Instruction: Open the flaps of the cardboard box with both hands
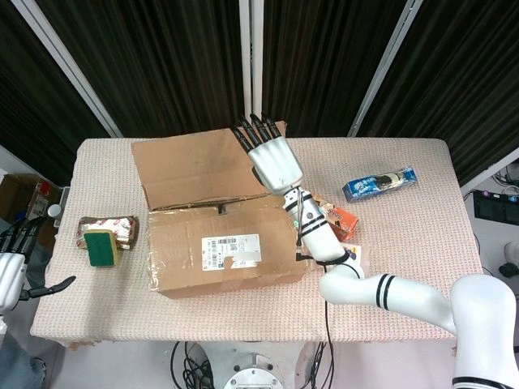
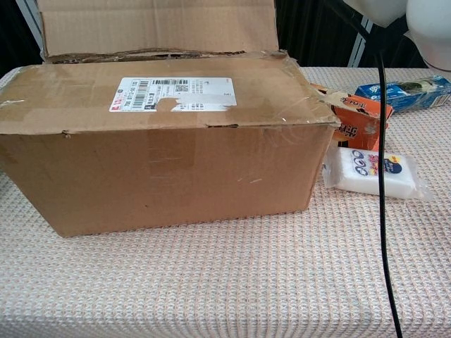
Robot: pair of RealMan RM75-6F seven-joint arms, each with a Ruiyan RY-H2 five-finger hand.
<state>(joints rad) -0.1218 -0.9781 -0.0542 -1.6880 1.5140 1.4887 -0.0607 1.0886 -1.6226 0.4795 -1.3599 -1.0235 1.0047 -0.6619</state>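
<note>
Cardboard box sat mid-table, long axis left-right. Far flap stood raised; right hand, fingers apart, pressed its right end. Near flap lay shut. Left hand open, far left.

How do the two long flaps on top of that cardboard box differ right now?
The far flap stands raised, the right robot hand against its edge; the near flap lies flat, closed. The near flap carries a white shipping label; the far flap's visible face is bare. Both are brown cardboard.

cardboard box, far flap raised, near flap flat
</note>
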